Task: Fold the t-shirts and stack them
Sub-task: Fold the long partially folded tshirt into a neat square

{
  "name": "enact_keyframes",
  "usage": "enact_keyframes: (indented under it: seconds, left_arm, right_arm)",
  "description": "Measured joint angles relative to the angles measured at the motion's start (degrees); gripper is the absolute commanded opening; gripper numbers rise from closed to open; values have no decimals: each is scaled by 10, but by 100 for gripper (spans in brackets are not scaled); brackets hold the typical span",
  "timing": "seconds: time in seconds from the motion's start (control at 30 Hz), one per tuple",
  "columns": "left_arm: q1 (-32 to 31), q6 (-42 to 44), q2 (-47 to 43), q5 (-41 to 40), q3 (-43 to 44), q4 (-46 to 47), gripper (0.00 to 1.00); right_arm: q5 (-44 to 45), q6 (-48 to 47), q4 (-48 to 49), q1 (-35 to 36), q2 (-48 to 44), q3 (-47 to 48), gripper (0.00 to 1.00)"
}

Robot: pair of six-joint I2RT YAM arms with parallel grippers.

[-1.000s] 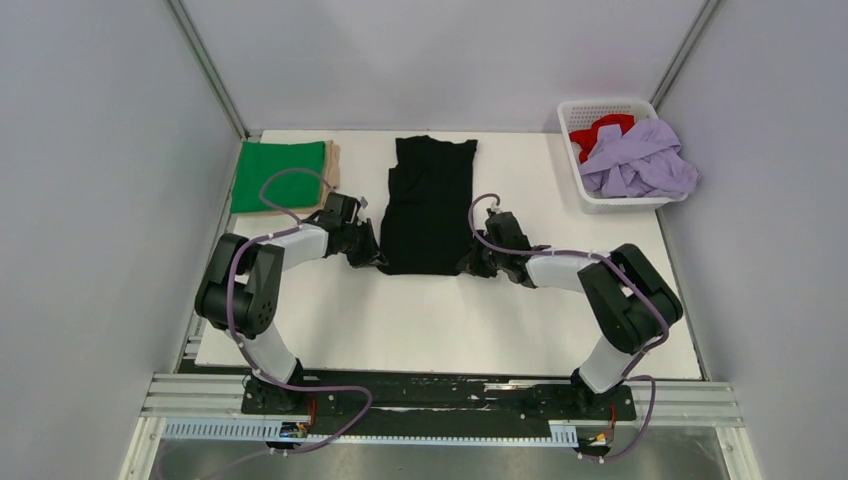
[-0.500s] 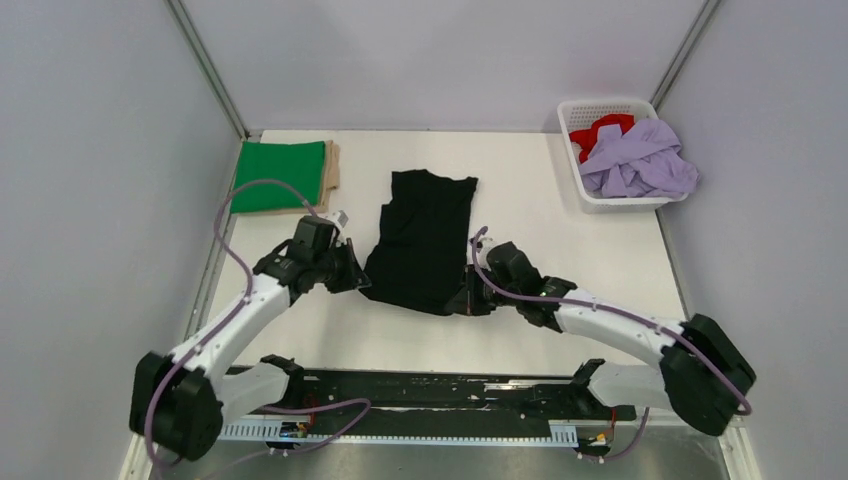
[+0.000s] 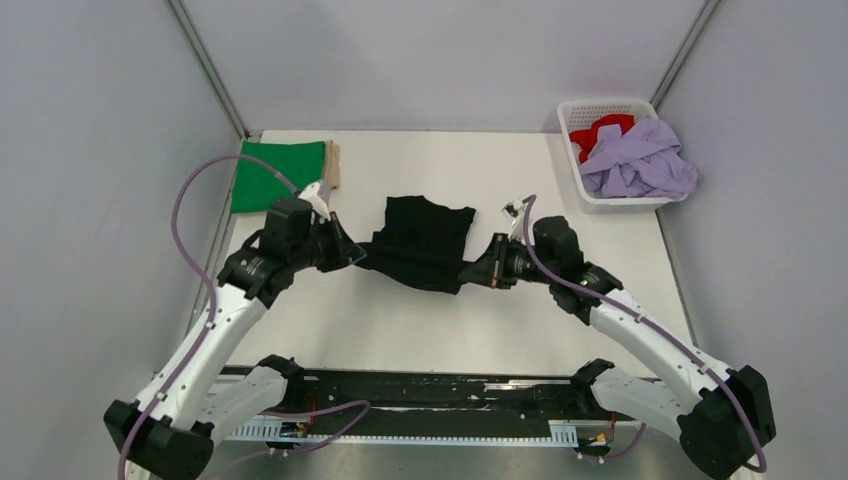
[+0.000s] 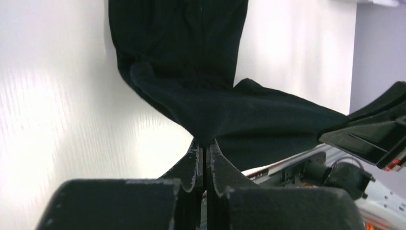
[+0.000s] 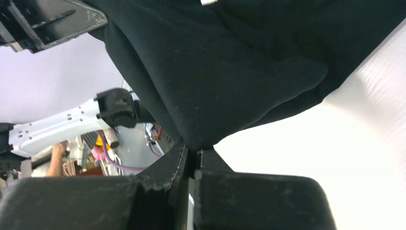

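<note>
White table (image 3: 400, 330) bore the black tee (image 3: 425, 235). Left gripper (image 3: 352, 253) and right gripper (image 3: 478, 272) each pinched 1 raised hem corner, evidently for folding.

the black tee (image 4: 201, 96) runs off the top of both my wrist views. only a sliver of the tan tee (image 3: 334, 165) shows under the green tee (image 3: 280, 175); the lilac tee (image 3: 640, 160) half covers the red tee (image 3: 598, 130).

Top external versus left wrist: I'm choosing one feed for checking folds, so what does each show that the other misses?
Only top external: the folded green t-shirt, and the basket holding the red t-shirt and lilac t-shirt. Only left wrist: the left gripper shut tight on a cloth edge. Both: the black t-shirt held between left gripper and right gripper, partly off the table.
</note>
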Motion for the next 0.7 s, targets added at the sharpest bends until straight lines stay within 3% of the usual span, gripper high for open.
enact_keyframes:
  seconds: [0.27, 0.7]
  left_arm:
    - [19, 3, 174, -15, 84, 70, 0]
    - [58, 23, 385, -8, 196, 125, 0]
  right_arm:
    - [-99, -2, 1, -120, 110, 79, 0]
    - [-191, -1, 23, -205, 329, 198, 0]
